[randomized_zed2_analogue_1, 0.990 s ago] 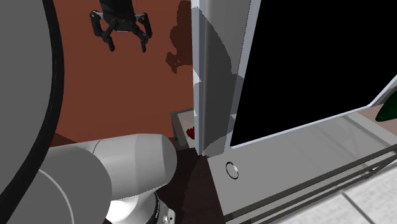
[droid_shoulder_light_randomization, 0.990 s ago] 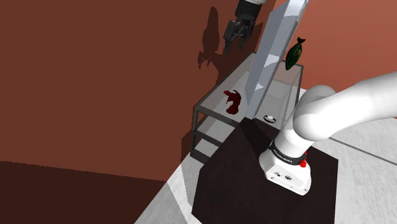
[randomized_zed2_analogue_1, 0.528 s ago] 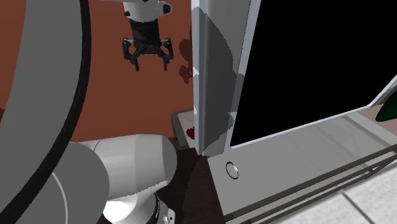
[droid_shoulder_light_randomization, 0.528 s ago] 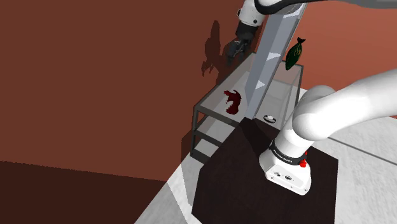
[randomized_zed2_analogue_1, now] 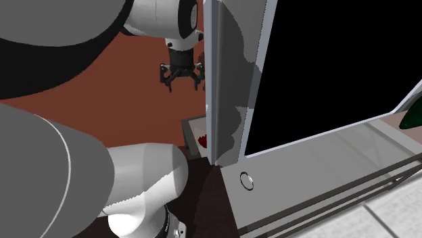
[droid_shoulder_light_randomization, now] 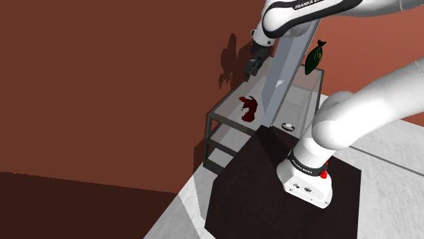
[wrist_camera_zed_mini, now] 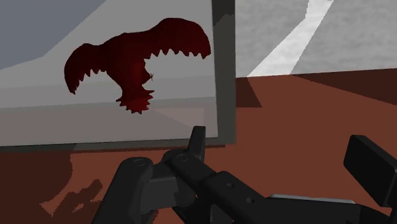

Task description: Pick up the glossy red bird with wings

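The dark red bird (droid_shoulder_light_randomization: 249, 107) with spread, jagged-edged wings lies on the top of a low grey table (droid_shoulder_light_randomization: 219, 113) by the brown wall. My black gripper (droid_shoulder_light_randomization: 253, 66) hangs open above the table's far end, higher than the bird and apart from it. From the second exterior view the gripper (randomized_zed2_analogue_1: 181, 76) shows its fingers spread, beside the tall slab, and a sliver of the bird (randomized_zed2_analogue_1: 203, 140) peeks out below. Looking along the hand, the bird (wrist_camera_zed_mini: 130, 67) lies ahead on the grey top (wrist_camera_zed_mini: 76, 130), beyond the open gripper (wrist_camera_zed_mini: 283, 156), with nothing between the fingers.
A tall grey slab (droid_shoulder_light_randomization: 285, 68) with a black face (randomized_zed2_analogue_1: 324, 61) leans up from the table right beside the bird. A green fish-shaped thing (droid_shoulder_light_randomization: 314, 58) sits behind it. A small round thing (droid_shoulder_light_randomization: 287, 125) lies at the table's near end. The dark stand (droid_shoulder_light_randomization: 272, 183) adjoins the table.
The gripper has come down along the wall toward the table and closer to the slab. The arm's upper links have swung into view. The bird has not moved.
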### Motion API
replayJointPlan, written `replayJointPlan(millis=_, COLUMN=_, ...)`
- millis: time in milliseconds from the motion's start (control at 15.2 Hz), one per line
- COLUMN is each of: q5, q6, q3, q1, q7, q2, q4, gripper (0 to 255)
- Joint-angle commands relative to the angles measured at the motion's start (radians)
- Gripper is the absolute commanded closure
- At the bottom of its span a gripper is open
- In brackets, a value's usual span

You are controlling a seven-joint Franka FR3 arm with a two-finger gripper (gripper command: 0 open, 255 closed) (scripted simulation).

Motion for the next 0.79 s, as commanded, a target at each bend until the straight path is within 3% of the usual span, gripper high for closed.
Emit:
replayJointPlan(millis=0, q5=-0.009, q6=0.065, q3=-0.046, q1=-0.001, q7=-0.063, q2=0.057, q4=-0.011, gripper=0)
replayJointPlan(millis=396, q5=0.047, q6=0.236, q3=-0.16, q1=0.013, q7=-0.27, q2=0.28, q4=0.019, gripper=0)
replayJointPlan(millis=726, q5=0.207, q6=0.352, q3=-0.224, q1=0.028, q7=-0.504, q2=0.508, q4=0.088, gripper=0)
